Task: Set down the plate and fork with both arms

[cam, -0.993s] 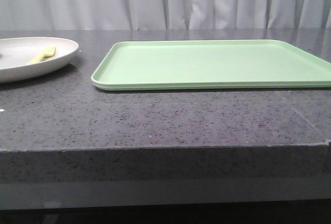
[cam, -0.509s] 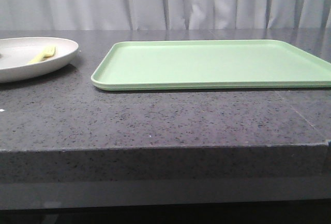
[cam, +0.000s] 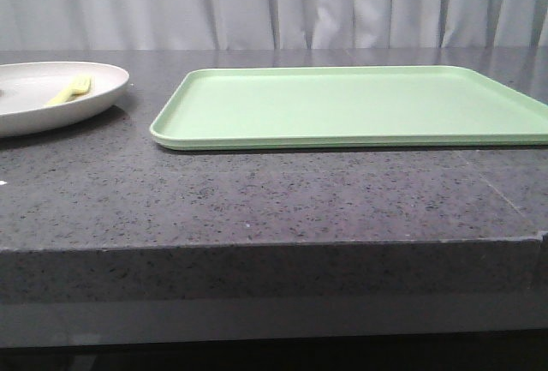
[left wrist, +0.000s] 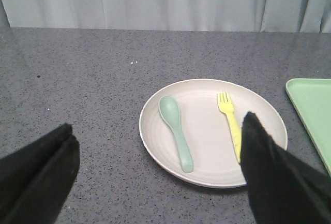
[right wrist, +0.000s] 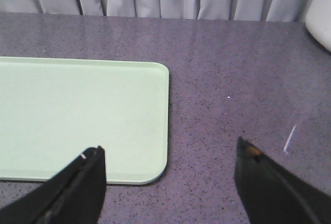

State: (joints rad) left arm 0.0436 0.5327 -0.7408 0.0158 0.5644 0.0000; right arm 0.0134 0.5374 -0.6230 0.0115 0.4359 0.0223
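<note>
I see the plate (left wrist: 212,133) on the grey table (cam: 257,200), left of the green tray (cam: 360,105), with the fork (left wrist: 230,120) and a spoon (left wrist: 176,131) lying in it. My left gripper (left wrist: 155,182) and right gripper (right wrist: 168,182) both hang spread wide, holding nothing; the fork's handle end seems hidden behind a left finger (left wrist: 269,172)

Green tray (cam: 360,104) on the speckled bench (cam: 257,200)

Grey curtain (cam: 274,2) hangs at twelve o'clock; a pale green spoon (left wrist: 176,131) lies at nine o'clock of the tray.

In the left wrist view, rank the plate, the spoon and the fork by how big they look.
1. Plate, by far the largest.
2. Spoon.
3. Fork, though the left claw's finger hides its handle end, so spoon versus fork is unsure.
</note>
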